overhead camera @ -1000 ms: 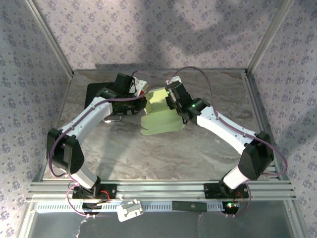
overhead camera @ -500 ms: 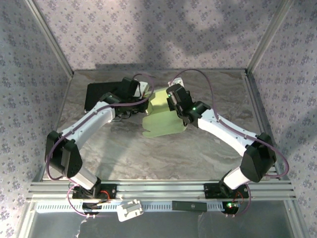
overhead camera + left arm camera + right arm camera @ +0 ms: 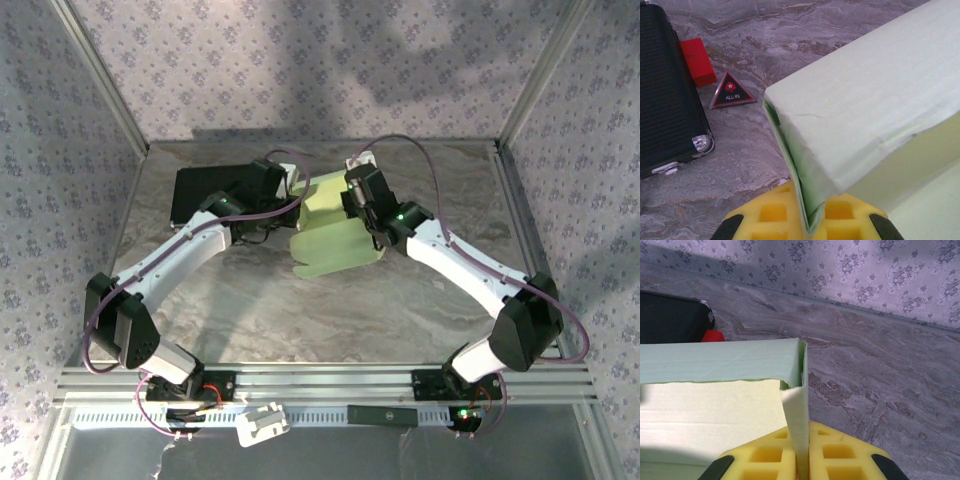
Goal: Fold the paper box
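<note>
One paper box [image 3: 335,235], pale green, partly formed, held up above the bench [image 3: 300,320] just right of the black case [image 3: 205,190]. Left end effector [image 3: 809,222] clenched on the box edge nearest the case; right end effector [image 3: 802,455] clenched on a flap on the side away from the case.

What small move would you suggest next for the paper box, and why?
Probably fold both walls slightly inward: the left gripper and right gripper are each shut on a raised wall of the paper box, which looks only partly formed.
</note>
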